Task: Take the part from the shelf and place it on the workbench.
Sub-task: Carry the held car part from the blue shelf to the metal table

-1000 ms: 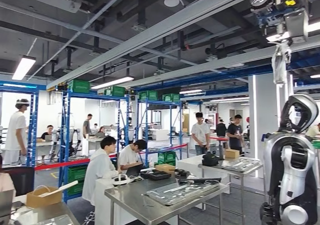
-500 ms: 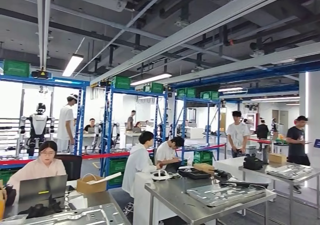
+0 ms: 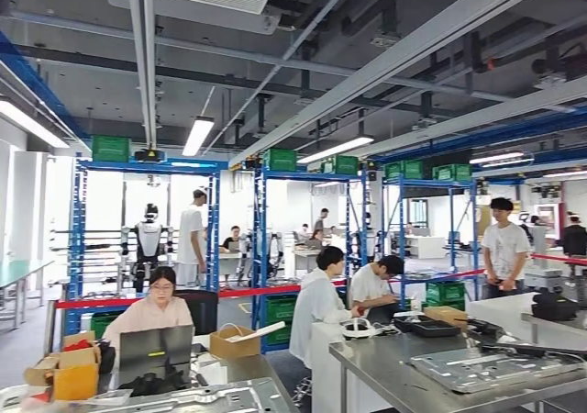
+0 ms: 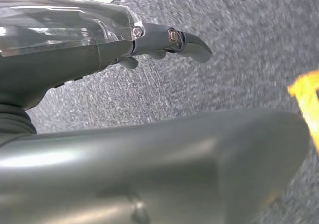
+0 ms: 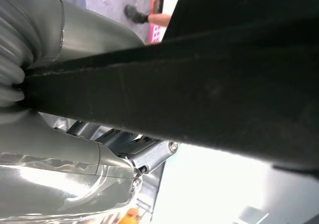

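Currently the robot is standing with its head camera on the workshop hall. The black, flat, matt-surfaced part (image 5: pixel 211 99) lies across the right wrist view. It is clamped between the thick grey thumb and the darker fingers (image 5: pixel 158 152) of the right hand (image 5: pixel 68 179), so that hand is gripping it. The left hand (image 4: pixel 112 45) hangs over grey speckled carpet (image 4: pixel 244 45), fingers straight and apart, holding nothing.

Handling, judged: the part reads as a stiff slab with a slightly rough, felt-like face, so slip risk looks low. It carries well beyond the hand and is probably held near one end. Expect leverage at the wrist and sag or swing at the free end. Weight cannot be told. A hold closer to the middle, or support from the free left hand, would steady it.

Room and edges: a long stainless-steel workbench (image 3: pixel 388 362) stands ahead to the right, with pale metal panels (image 3: pixel 495 367) lying on it and bare steel at its near corner. A second steel table (image 3: pixel 273 387) with a perforated panel sits low at centre-left. Seated people (image 3: pixel 315 303) work just behind the benches, and blue steel shelf racks (image 3: pixel 260 239) stand further back. Which bench is the target cannot be told. Keep the overhanging end clear of bench edges and of the people.
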Robot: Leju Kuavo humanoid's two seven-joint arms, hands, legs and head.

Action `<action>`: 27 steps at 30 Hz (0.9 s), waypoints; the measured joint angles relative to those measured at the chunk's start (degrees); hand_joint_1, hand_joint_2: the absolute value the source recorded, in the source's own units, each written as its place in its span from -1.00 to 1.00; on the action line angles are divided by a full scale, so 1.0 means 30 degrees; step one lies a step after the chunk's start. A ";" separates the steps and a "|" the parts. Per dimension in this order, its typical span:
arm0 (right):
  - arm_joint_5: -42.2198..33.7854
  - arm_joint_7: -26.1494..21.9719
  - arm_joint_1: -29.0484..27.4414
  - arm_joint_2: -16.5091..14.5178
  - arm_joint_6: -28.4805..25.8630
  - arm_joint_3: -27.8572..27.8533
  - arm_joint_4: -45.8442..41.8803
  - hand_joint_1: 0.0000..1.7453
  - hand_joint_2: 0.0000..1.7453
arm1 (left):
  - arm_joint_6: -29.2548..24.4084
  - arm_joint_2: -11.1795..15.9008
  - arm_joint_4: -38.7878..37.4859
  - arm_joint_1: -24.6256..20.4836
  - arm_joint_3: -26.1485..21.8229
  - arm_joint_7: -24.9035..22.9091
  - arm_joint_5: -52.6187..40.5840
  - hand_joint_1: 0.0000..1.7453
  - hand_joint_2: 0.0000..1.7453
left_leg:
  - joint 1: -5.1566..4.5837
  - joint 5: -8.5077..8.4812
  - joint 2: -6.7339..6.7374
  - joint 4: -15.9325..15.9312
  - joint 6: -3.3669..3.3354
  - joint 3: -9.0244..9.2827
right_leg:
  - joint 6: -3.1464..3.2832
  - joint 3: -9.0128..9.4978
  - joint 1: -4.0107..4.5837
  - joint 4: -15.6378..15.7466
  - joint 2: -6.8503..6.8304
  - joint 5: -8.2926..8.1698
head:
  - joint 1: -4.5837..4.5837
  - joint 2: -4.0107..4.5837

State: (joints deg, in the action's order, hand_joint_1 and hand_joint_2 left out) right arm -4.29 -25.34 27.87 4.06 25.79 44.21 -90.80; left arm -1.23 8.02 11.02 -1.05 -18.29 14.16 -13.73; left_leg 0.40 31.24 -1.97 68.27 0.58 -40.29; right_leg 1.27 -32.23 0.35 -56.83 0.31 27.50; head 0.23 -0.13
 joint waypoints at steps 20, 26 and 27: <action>-0.0275 0.0016 0.0004 0.0007 0.0153 -0.0115 0.0490 1.00 1.00 | 0.0053 -0.0064 0.0000 -0.0066 -0.0415 0.0142 -0.0319 -1.00 1.00 | -0.0140 -0.1575 -0.0248 -0.2953 -0.0800 0.1759 | -0.0455 -0.1829 0.0068 -0.4177 -0.0069 0.1575 | -0.0013 0.0000; -0.0375 0.0016 -0.0001 -0.0091 0.0069 -0.0202 0.0479 1.00 1.00 | 0.0066 -0.0162 0.0000 0.0044 -0.0477 0.0155 -0.0355 -1.00 1.00 | -0.0113 -0.1617 -0.0565 -0.3059 -0.0635 0.1719 | 0.0158 -0.0300 0.0396 -0.0283 0.0221 -0.0068 | -0.0009 -0.0002; -0.0375 0.0016 0.0005 -0.0135 0.0066 -0.0204 0.0475 1.00 1.00 | 0.0073 -0.0166 0.0000 0.0055 -0.0481 0.0155 -0.0361 -1.00 1.00 | -0.0141 -0.1496 -0.0457 -0.2998 -0.0569 0.1699 | 0.0159 -0.0217 0.0327 -0.0077 0.0161 -0.0158 | -0.0011 0.0000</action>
State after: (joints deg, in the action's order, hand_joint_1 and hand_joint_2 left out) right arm -5.42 -25.29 27.89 3.66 25.99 43.59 -89.38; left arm -1.01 7.52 11.02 -0.89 -19.73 14.62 -14.81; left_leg -0.02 26.76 -3.34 59.27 -1.13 -35.20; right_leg 1.75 -32.88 1.33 -57.06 0.79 27.03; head 0.20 -0.13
